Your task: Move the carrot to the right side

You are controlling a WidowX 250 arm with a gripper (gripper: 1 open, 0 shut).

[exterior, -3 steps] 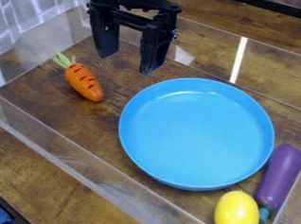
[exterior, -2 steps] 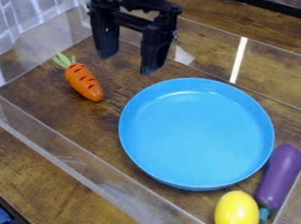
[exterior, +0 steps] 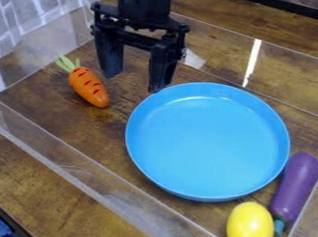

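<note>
The carrot [exterior: 86, 84] lies on the wooden table at the left, orange with dark ridges, its green top pointing up-left. My black gripper [exterior: 136, 66] hangs just right of it, over the table behind the blue plate [exterior: 207, 139]. Its two fingers [exterior: 112, 55] stand wide apart and open, with nothing between them. The left finger is close to the carrot but apart from it.
A large blue plate fills the middle. A purple eggplant [exterior: 297, 184] and a yellow lemon [exterior: 251, 224] lie at the lower right. Clear plastic walls [exterior: 70, 160] run along the table's left and front edges.
The gripper has dropped lower toward the table and shifted slightly forward. The carrot and the other things have not moved.
</note>
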